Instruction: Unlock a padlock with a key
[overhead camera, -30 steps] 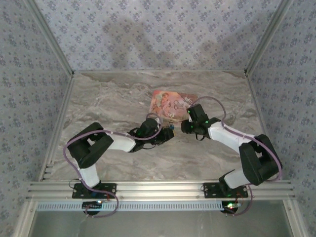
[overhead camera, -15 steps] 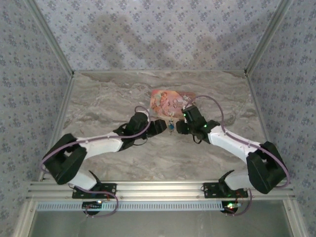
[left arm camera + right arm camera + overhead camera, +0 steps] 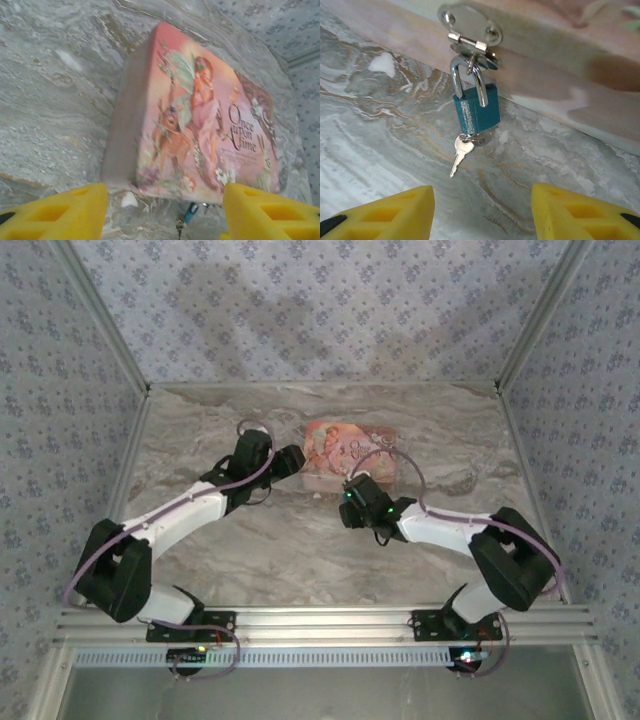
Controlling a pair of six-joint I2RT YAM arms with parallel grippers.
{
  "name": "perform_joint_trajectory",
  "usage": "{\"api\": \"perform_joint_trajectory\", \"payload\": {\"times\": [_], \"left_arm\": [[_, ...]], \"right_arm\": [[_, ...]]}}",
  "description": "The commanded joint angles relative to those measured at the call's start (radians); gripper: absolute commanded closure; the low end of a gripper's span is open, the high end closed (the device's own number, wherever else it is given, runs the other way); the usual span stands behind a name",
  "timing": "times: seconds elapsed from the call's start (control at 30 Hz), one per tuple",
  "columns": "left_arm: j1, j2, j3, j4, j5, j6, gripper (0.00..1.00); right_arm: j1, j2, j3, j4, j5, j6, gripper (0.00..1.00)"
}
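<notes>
If closing in carelessly with right claw (image 3: pixel 480 212) and left claw (image 3: pixel 165 212), both spread and empty, expect to nudge padlock (image 3: pixel 476 112) hanging on hasp (image 3: pixel 470 40) of pink box (image 3: pixel 200 115) and shift key (image 3: pixel 461 152) dangling beneath it.

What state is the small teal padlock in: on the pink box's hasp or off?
On: the silvery shackle of the teal padlock passes through the metal hasp of the pink box. Whether locked: cannot tell.

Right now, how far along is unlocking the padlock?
Done: the key sits under the padlock, apparently in its keyhole. In hand: nothing; left fingers and right fingers stand open, clear of it. Left: the shackle hooks the box's hasp; whether it has released, I cannot tell.
</notes>
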Motion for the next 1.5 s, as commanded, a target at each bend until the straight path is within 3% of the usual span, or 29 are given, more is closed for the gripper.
{"api": "perform_joint_trajectory", "payload": {"times": [0.0,0.57,0.77,0.93,1.1,1.27,1.47], "left_arm": [[0.019,0.052,0.053,-0.043,0.005,0.034,0.38],[0.05,0.101,0.087,-0.039,0.035,0.021,0.38],[0.054,0.096,0.084,-0.043,0.041,0.024,0.38],[0.056,0.1,0.073,-0.038,0.045,0.019,0.38],[0.059,0.105,0.076,-0.033,0.045,0.02,0.38],[0.065,0.129,0.094,-0.031,0.047,0.023,0.38],[0.072,0.166,0.123,-0.038,0.049,0.041,0.38]], "right_arm": [[0.011,0.061,0.045,0.049,0.092,0.035,0.44],[0.021,0.263,0.117,0.116,0.174,0.072,0.47],[0.025,0.274,0.1,0.114,0.168,0.088,0.56],[0.024,0.261,0.066,0.123,0.148,0.083,0.73],[0.027,0.226,0.043,0.12,0.129,0.048,0.83],[0.028,0.177,0.042,0.086,0.079,-0.042,0.98],[0.031,0.094,0.03,0.024,0.016,-0.149,1.0]]}}
